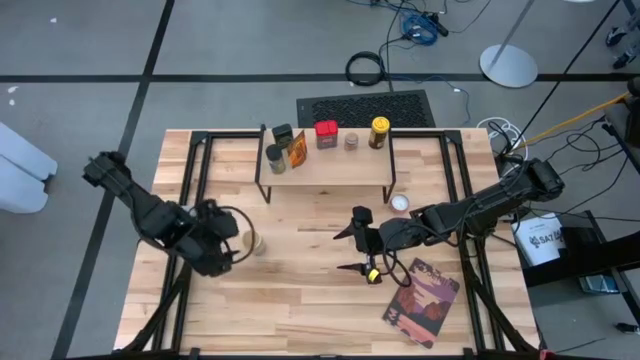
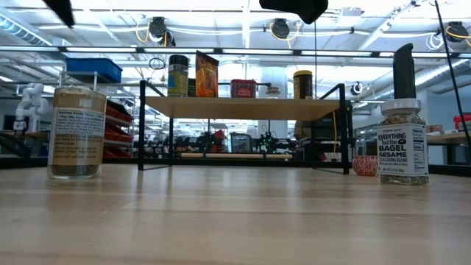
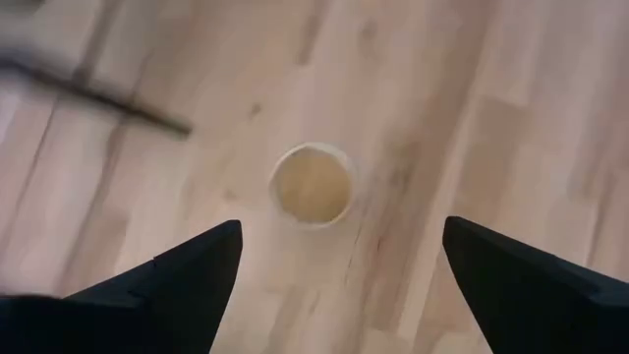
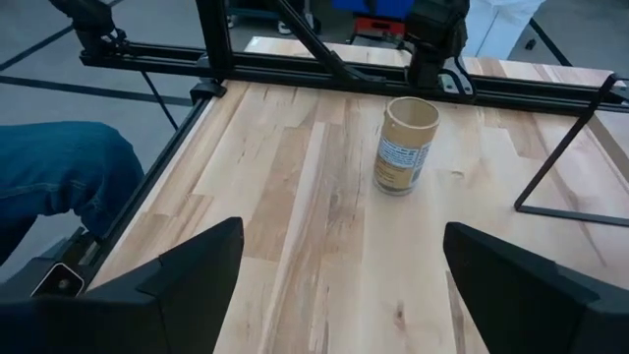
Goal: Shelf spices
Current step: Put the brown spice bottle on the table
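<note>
The shelf (image 1: pixel 325 172) stands at the table's far middle, and several spices stand on its plank, among them a red tin (image 1: pixel 326 133) and a yellow-topped jar (image 1: pixel 379 131). A tan-topped jar (image 1: pixel 256 242) stands upright on the table left of the middle. My left gripper (image 3: pixel 341 224) hangs open high above this jar (image 3: pixel 313 185), pointing down, with a finger on either side and well clear. A bagel-sesame jar (image 2: pixel 402 143) stands on the table to the right. My right gripper (image 1: pixel 356 241) hovers open at mid-table, facing the tan jar (image 4: pixel 405 146).
A reddish-purple book (image 1: pixel 420 300) lies flat near the table's front right. A person's leg in jeans (image 4: pixel 59 187) shows beyond the table's front edge. Black frame bars (image 1: pixel 195 170) run along both sides of the tabletop. Bare wood lies between the two arms.
</note>
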